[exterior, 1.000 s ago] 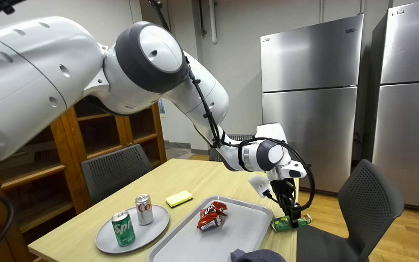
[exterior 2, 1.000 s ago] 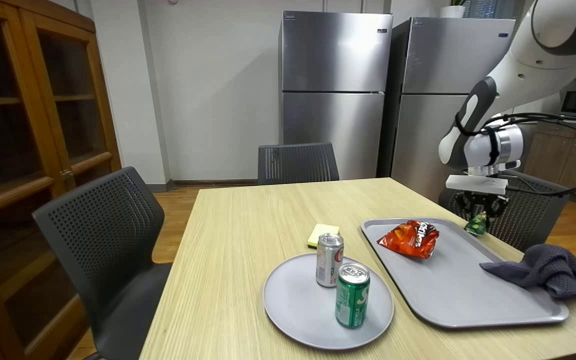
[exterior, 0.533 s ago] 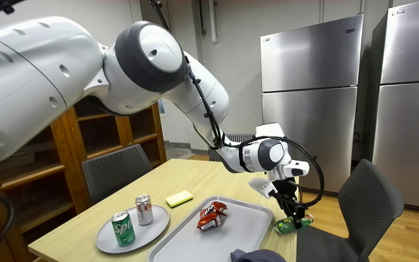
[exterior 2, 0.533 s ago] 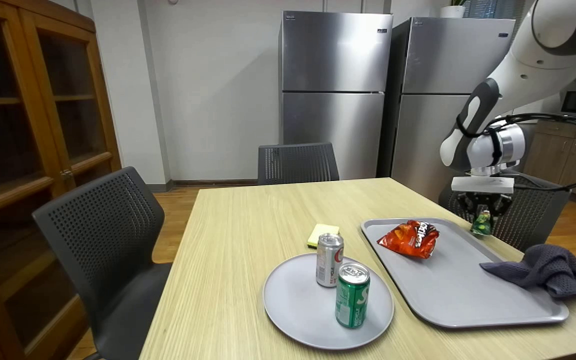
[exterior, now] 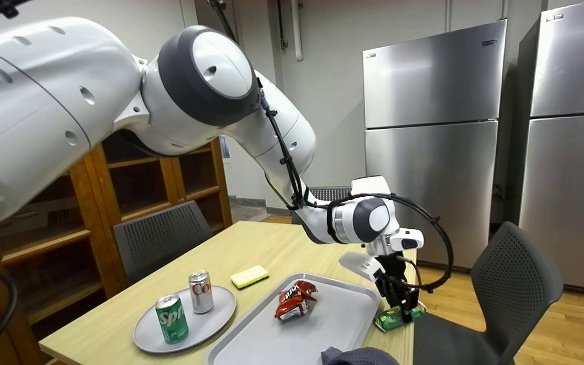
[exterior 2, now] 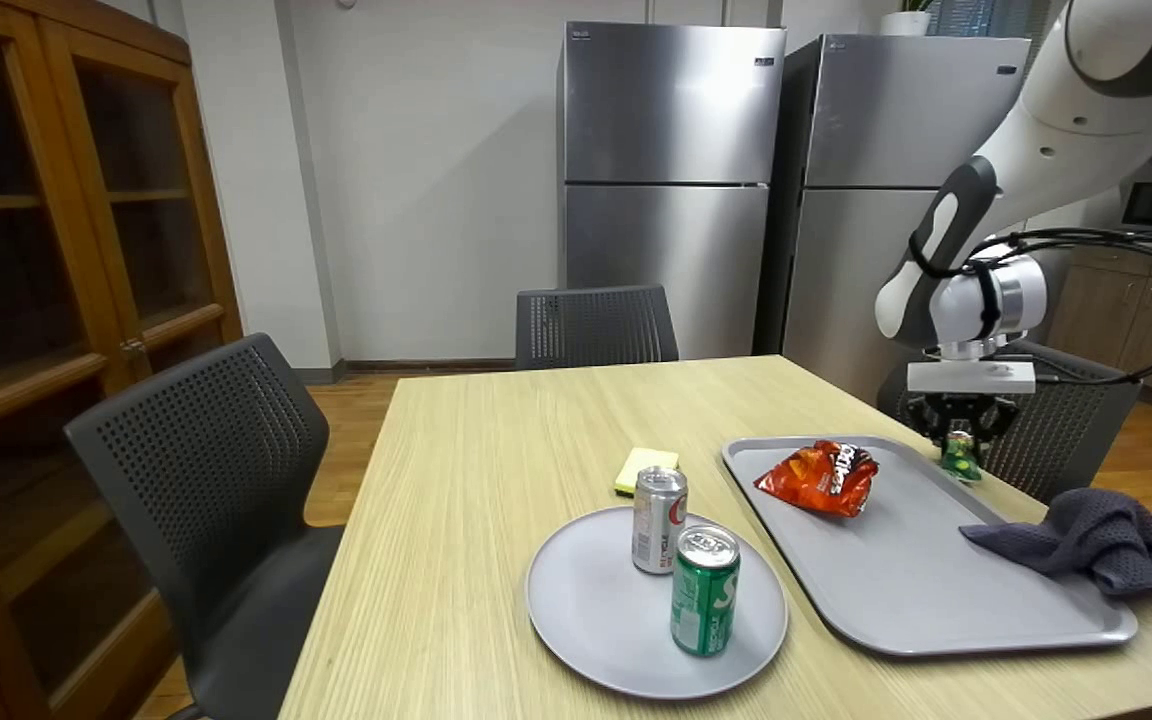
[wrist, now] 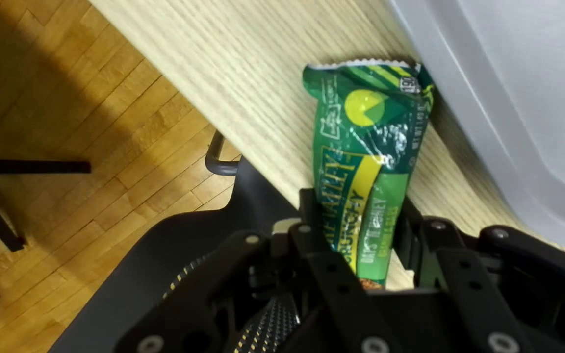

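Pale wood grain runs along the desk (exterior 2: 496,480), where a gray tray (exterior 2: 936,580) carries a red bag (exterior 2: 821,478). Just beside that tray, near the desk's edge, the hand (wrist: 359,208) is closed to the width of a green packet (wrist: 370,164) labeled "Crunchy", gripping it by both sides; contact with the desk is unclear.
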You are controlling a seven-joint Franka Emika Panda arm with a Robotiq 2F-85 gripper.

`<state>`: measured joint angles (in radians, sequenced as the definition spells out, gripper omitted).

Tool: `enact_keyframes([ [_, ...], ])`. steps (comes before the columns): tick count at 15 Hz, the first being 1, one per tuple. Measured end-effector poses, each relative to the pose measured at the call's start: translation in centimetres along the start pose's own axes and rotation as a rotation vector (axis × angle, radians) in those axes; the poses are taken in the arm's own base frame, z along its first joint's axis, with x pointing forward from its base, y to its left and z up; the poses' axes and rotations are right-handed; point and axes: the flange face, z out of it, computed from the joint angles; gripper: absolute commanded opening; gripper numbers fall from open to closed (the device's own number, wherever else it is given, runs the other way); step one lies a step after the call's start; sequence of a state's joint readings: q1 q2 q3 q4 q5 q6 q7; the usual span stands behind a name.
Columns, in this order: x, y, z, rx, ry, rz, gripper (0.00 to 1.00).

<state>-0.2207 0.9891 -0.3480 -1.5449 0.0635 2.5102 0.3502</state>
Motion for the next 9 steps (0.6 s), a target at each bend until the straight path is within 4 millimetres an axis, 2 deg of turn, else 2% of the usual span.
enact_keyframes([
  [3,-0.38,0.08,0.19,0.002,-0.003,-0.037,0.13],
  [4,-0.43,0.15,0.16,0.002,-0.003,-0.047,0.17],
  [5,-0.48,0.2,0.11,0.003,-0.004,-0.055,0.62],
  [7,-0.59,0.26,-0.05,0.005,-0.005,-0.07,0.66],
  [9,-0.71,0.27,-0.25,0.008,-0.006,-0.083,0.81],
])
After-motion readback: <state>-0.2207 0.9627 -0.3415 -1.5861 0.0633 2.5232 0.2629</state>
